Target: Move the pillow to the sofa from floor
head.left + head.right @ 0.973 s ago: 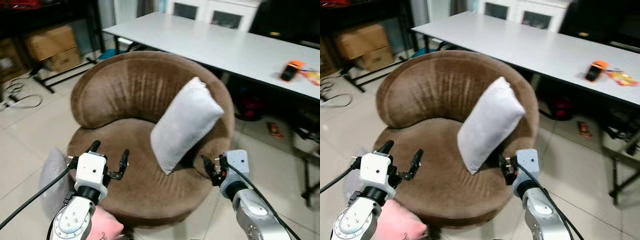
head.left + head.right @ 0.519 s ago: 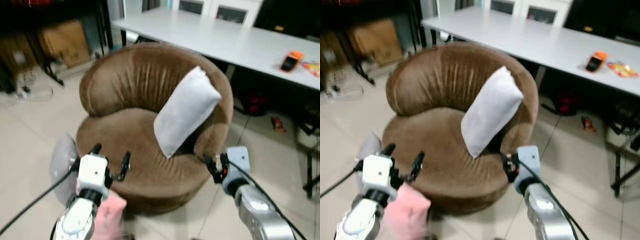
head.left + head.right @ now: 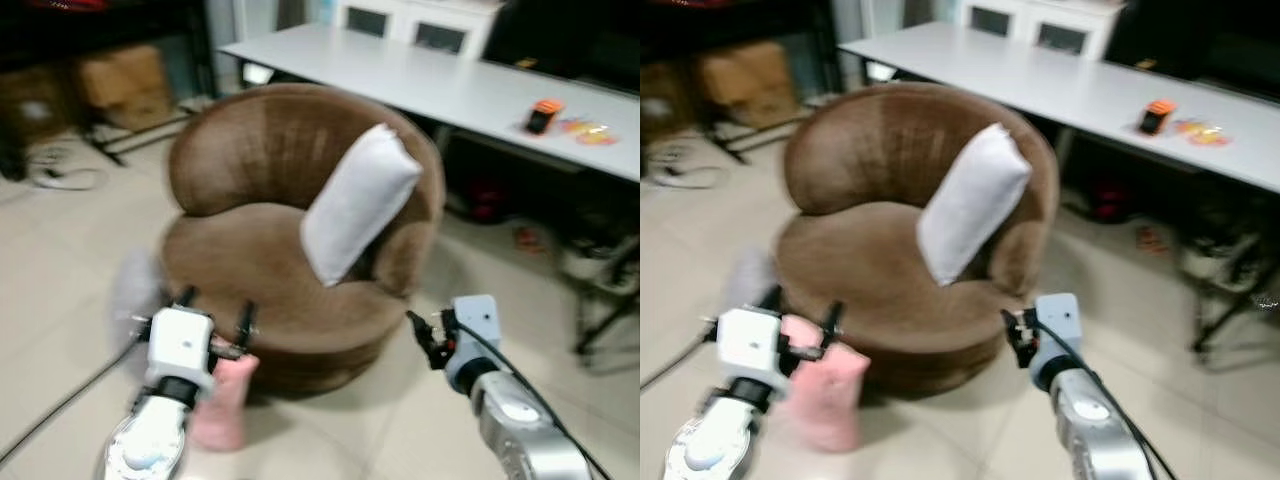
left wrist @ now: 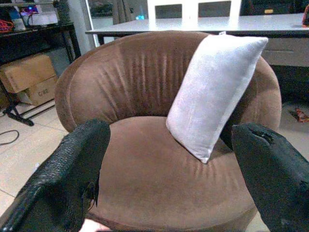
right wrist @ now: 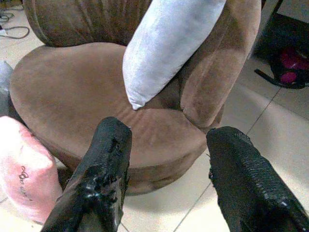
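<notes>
A pink pillow [image 3: 825,393] is seen standing on the tiled floor [image 3: 60,260] against the front left foot of the brown sofa [image 3: 270,290]. The left gripper [image 3: 212,335] is held well above and short of it, fingers spread apart and clear of it. The right gripper [image 3: 425,340] is held off the sofa's front right edge, well apart from the pink pillow, its fingers also apart. A white pillow [image 3: 358,200] is propped against the sofa's right arm. A second, grey cushion [image 3: 135,290] is made out, blurred, on the floor at the sofa's left side. A white table [image 3: 450,85] is seen behind.

Head and wrist cameras toward sofa [image 3: 290,250]
</notes>
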